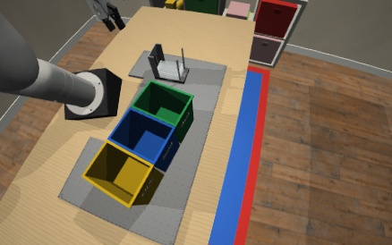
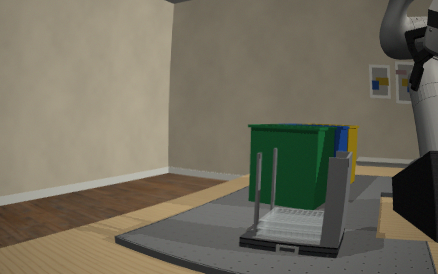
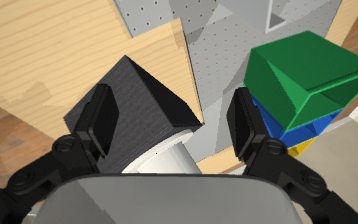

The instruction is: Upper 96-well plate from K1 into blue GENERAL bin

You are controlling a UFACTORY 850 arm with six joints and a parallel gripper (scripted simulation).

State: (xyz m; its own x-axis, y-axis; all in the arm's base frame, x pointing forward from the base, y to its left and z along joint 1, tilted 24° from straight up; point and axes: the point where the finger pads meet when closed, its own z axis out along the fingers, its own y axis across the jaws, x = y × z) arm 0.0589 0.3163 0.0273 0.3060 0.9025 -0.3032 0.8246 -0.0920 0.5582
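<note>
The gripper (image 1: 111, 19) hung high in the air, off past the far corner of the table (image 1: 67, 147). Its two black fingers were spread as wide as they could go, and nothing was between them. From the camera on the wrist, the fingers pointed down over the black block (image 3: 145, 107) that the arm stands on.

The stack rack K1 (image 2: 336, 200) stood on a grey mat (image 1: 203, 103), well away from the gripper. It had a tall grey back wall on one side and two thin posts (image 2: 266, 180) on the other. The two see-through plates lay flat between them, one on top of the other. The upper plate (image 2: 295, 216) sat right on the lower plate (image 2: 287, 234), and nothing was touching them.

Three open bins stood in a slanted row on the mat, each one touching the next. The green bin (image 1: 167, 105) was the one nearest the rack. The blue bin (image 1: 144, 136) was in the middle. The yellow bin (image 1: 121, 172) was at the end, farthest from the rack. All three stood upright. I could see down to the floor of each one, and no plate lay in any of them. Each bin had a small sign on one short wall, but the words were too tiny for me to read.

A blue and red stripe (image 1: 242, 152) ran along the floor beside the table.
</note>
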